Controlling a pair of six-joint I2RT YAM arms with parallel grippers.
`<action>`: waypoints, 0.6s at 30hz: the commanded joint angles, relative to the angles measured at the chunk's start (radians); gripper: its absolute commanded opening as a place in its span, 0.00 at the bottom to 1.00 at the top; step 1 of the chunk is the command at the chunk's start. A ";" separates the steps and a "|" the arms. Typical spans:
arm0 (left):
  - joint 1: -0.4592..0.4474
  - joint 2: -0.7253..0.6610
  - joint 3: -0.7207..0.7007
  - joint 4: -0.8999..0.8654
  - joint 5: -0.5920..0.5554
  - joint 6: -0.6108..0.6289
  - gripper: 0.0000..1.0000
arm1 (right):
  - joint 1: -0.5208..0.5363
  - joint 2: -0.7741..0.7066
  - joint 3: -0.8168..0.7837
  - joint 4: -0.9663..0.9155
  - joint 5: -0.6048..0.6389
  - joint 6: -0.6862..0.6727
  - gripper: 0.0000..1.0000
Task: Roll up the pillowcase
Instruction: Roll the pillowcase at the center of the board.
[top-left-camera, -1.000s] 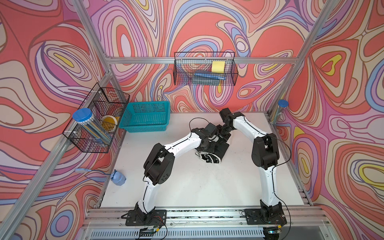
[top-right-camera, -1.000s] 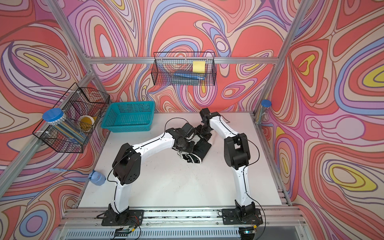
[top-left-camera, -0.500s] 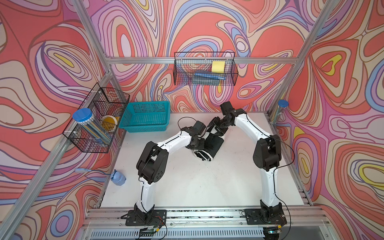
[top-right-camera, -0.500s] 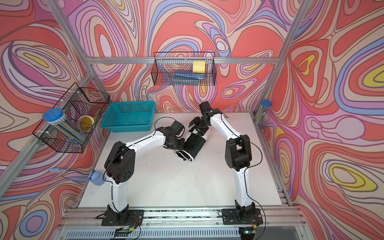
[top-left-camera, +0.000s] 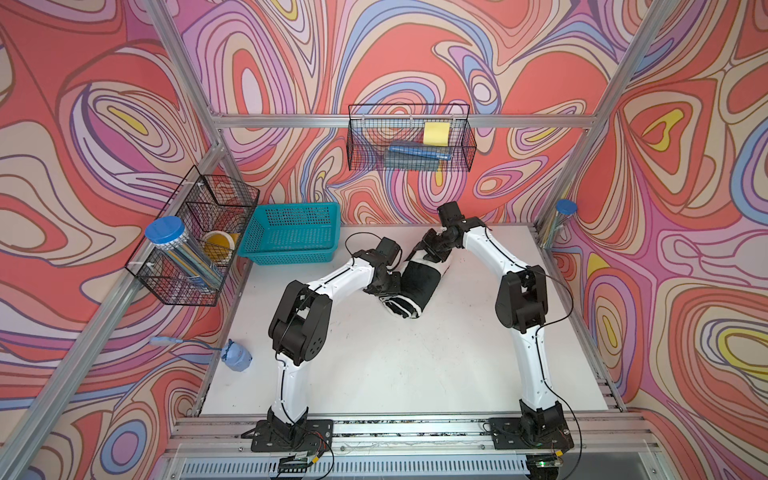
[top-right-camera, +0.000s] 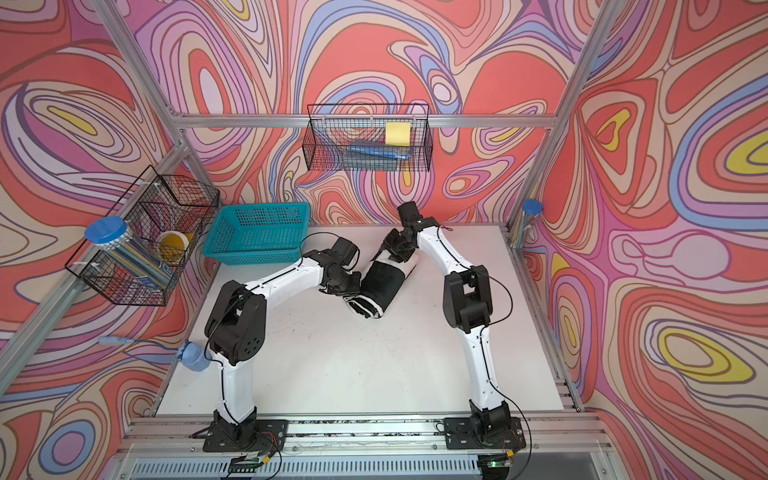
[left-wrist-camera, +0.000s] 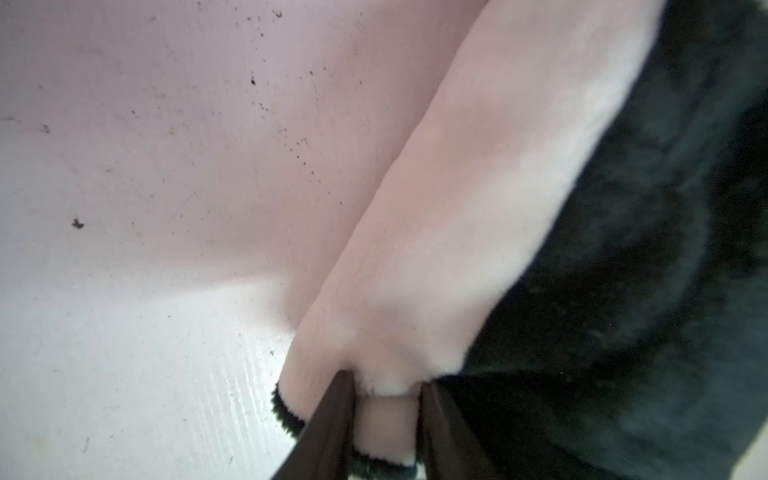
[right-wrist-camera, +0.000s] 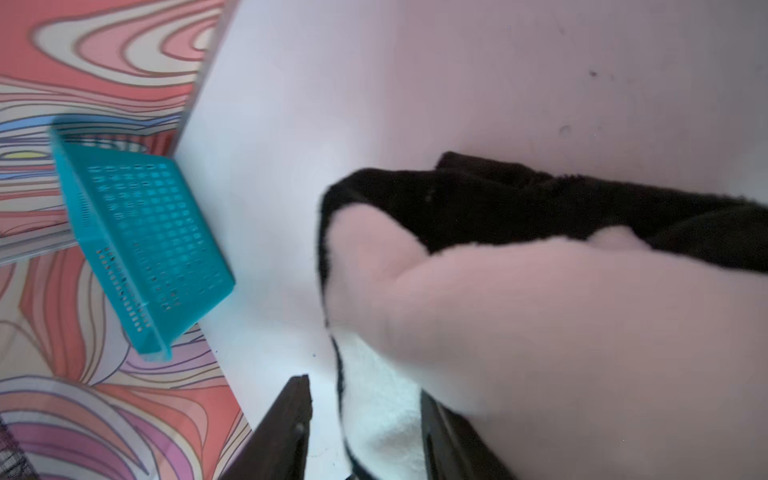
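Pillowcase (top-left-camera: 419, 282) lies as a loose roll toward the back of the table (top-left-camera: 395, 374). Left gripper (left-wrist-camera: 386, 380) is clamped on a white fold near its nearer end. Right gripper (right-wrist-camera: 365, 386) straddles the far edge with jaws partly apart; grip unclear. If it misses, that end probably unrolls.

Comprises two arms of identical build, the left arm (top-left-camera: 340, 276) and the right arm (top-left-camera: 486, 249). Uses glossy white shells on the long links, each marked by a thin dark seam line with small dark dots. Uses bulky matt black housings at the joints; shows a cluster of small round holes on the left elbow housing (top-right-camera: 249, 345). Terminates below in flat black base plates (top-left-camera: 291, 434). Routes thin black cables (top-left-camera: 565, 307) in loose loops outside the shells. Ends in dark brown, flat, tapered jaws.
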 joint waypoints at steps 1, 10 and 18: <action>-0.002 0.038 -0.015 -0.016 0.009 -0.009 0.33 | 0.006 0.049 -0.069 0.064 0.044 -0.001 0.37; -0.002 0.032 -0.052 -0.017 0.003 -0.003 0.29 | 0.011 0.170 -0.115 0.060 0.023 -0.007 0.33; -0.020 0.027 -0.100 -0.001 0.066 -0.030 0.24 | -0.008 -0.075 -0.019 0.002 0.101 -0.050 0.61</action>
